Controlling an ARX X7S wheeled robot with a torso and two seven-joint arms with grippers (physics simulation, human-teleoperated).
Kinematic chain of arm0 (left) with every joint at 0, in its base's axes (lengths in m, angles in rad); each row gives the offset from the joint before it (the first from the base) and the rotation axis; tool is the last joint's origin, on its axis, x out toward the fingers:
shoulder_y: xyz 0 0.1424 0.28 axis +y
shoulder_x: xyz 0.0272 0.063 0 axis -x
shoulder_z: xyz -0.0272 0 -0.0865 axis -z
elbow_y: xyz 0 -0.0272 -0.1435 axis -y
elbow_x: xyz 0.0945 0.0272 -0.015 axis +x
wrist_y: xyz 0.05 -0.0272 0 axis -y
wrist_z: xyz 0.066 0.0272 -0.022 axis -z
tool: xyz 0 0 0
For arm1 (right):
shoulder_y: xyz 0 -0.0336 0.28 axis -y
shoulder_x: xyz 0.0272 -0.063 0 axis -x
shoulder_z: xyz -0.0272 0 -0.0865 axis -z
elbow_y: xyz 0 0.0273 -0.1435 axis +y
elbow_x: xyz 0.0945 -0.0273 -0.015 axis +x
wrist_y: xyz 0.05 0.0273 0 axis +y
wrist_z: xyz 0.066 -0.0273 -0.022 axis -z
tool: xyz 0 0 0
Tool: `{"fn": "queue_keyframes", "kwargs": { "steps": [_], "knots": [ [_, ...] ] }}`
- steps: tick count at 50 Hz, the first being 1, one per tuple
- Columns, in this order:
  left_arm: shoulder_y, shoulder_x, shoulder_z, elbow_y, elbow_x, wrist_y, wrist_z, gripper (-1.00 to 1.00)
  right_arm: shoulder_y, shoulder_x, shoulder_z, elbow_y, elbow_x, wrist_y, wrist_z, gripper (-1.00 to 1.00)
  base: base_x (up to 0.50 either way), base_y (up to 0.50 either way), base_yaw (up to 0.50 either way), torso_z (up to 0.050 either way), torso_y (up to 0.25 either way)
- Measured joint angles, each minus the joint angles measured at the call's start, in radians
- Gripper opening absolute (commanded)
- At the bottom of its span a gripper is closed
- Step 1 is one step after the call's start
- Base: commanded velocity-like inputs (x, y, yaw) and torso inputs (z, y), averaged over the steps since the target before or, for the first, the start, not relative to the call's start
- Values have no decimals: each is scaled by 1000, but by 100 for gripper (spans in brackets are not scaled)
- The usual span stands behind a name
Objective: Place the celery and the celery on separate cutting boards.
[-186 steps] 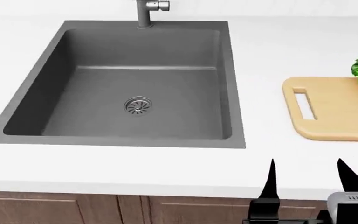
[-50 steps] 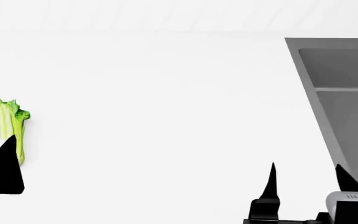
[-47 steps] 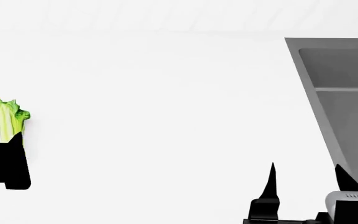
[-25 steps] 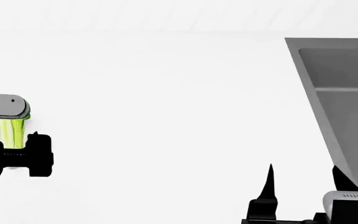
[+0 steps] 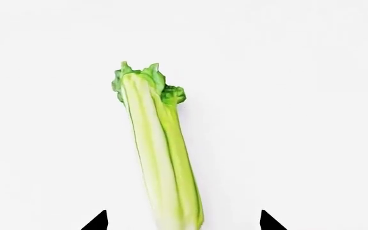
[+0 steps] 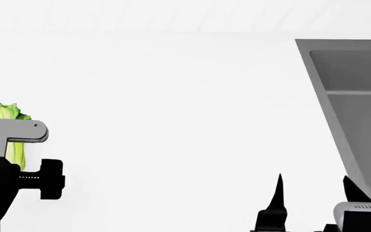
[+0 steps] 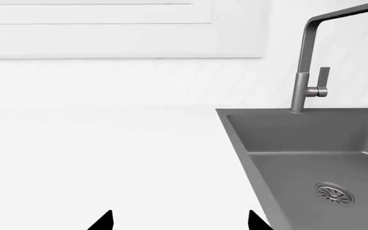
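A: Where's the celery (image 5: 161, 158)?

B: Flat on the white bench (image 6: 172, 121), far left in the head view, leafy top pointing away from the robot. Only one bunch visible. No cutting boards in any current frame.

A: Left gripper (image 5: 182, 221)?

B: Spread wide. In the left wrist view the two black fingertips (image 5: 97, 221) sit either side of the stalk's lower end, clear gaps on both sides, no contact. In the head view the left arm's grey and black body covers most of the stalk; just the leaves and a bit of stalk show above it.

A: So nothing pinched?

B: Nothing. Celery lies between the tips, untouched.

A: Right gripper (image 6: 314, 203)?

B: Spread too, holding nothing. It hangs low at the bench's near edge, just beside the front left corner of the sink (image 6: 353, 96). In the right wrist view its tips show over bare bench.

A: Anything else?

B: Grey sink at the right with a drain (image 7: 335, 193) and a grey faucet (image 7: 312, 72) at its back rim. Sink and celery are well apart, wide bare bench between them.
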Motion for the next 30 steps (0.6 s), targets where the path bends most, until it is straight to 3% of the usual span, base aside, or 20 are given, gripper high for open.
{"fn": "queue_keyframes", "kwargs": {
  "steps": [21,22,30],
  "knots": [
    [-26,31,38,-153,69,98,68,100,-5,1,-8,12,4,-14,4,100,0,0,0,0,0],
    [-27,32,38,-159,71,103,70,-100,-5,1,-9,13,4,-15,4,100,0,0,0,0,0],
    [-28,35,34,-186,89,114,69,-100,-11,0,-13,21,3,-25,5,100,0,0,0,0,0]
  ]
}}
